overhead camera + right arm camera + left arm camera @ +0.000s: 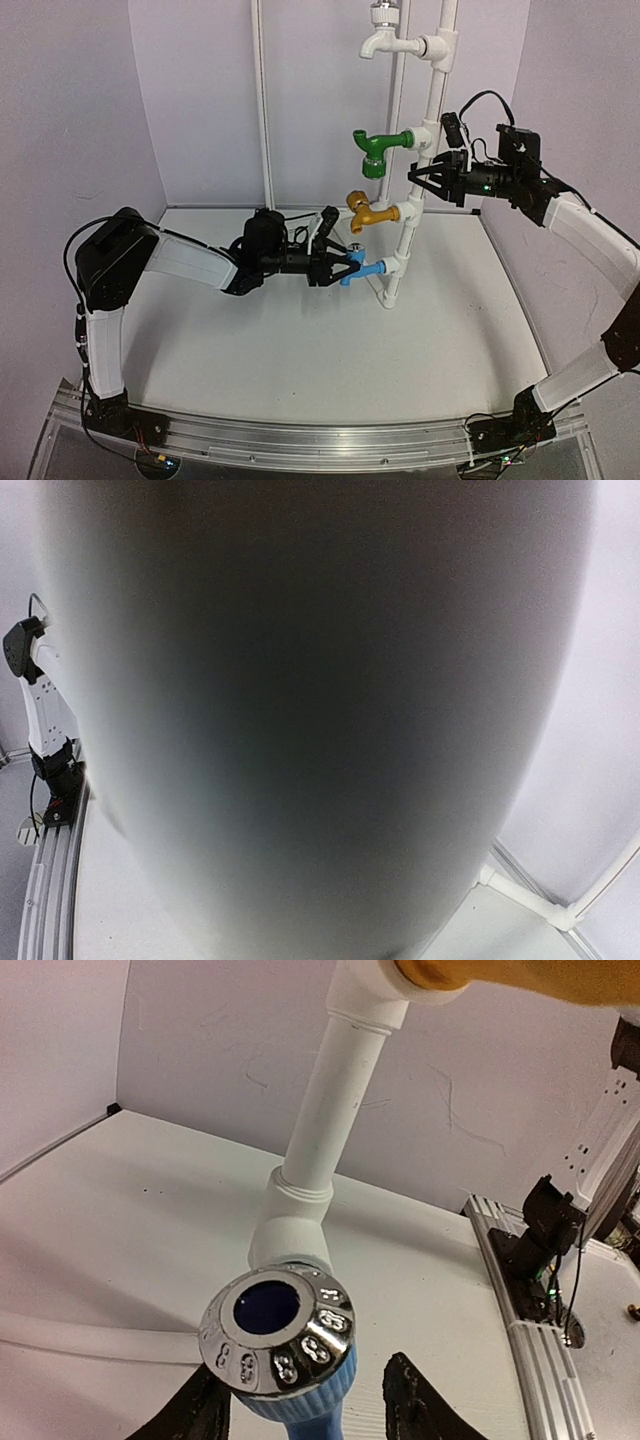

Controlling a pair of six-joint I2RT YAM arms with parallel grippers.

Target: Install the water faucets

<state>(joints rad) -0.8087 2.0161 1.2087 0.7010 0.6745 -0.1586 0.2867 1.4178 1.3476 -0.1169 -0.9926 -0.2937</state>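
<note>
The water faucet, small and sky-blue with a silvery end, sticks out of the lowest fitting of the upright white pipe. My left gripper reaches in from the left and straddles the faucet. Its left finger lies at the faucet's side, while a gap separates the right finger from it. My right gripper is shut on the white pipe between the green and gold taps. The pipe fills the right wrist view as a blur, hiding the fingers.
Above the blue faucet, a white tap, a green tap and a gold tap are mounted on the same pipe. A thin white pole stands at the back wall. An aluminium rail runs along the near edge.
</note>
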